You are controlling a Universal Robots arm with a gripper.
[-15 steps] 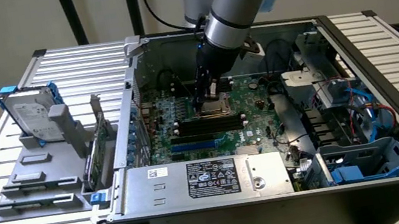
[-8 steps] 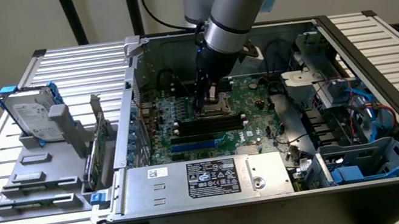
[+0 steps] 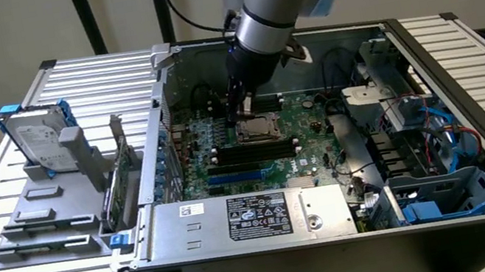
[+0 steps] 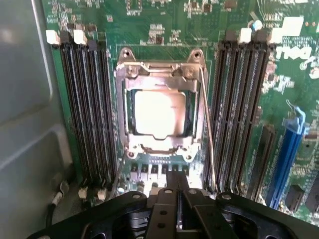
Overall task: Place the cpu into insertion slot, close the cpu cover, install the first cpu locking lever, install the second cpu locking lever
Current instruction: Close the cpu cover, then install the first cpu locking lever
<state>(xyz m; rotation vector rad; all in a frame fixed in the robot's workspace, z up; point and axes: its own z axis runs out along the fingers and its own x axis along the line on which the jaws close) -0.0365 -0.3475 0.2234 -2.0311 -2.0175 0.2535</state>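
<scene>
The cpu (image 4: 157, 113), a pale square chip, lies in the insertion slot (image 4: 130, 117) on the green motherboard (image 4: 174, 30). The silvery cpu cover (image 4: 158, 75) lies flat down over it, with the chip showing through its square opening. A thin metal locking lever (image 4: 208, 134) runs along one side of the socket. My gripper (image 4: 178, 181) is shut with nothing between its fingers, just off the socket's edge near the lever's end. In the exterior view the gripper (image 3: 236, 115) reaches down into the open case beside the socket (image 3: 258, 128).
Long black memory slots (image 4: 89, 109) flank the socket on both sides. The case walls (image 3: 162, 105), the power supply (image 3: 247, 217) at the front and drive bays with cables (image 3: 411, 129) at the exterior view's right hem in the board. A hard drive (image 3: 39, 138) stands on the slatted table.
</scene>
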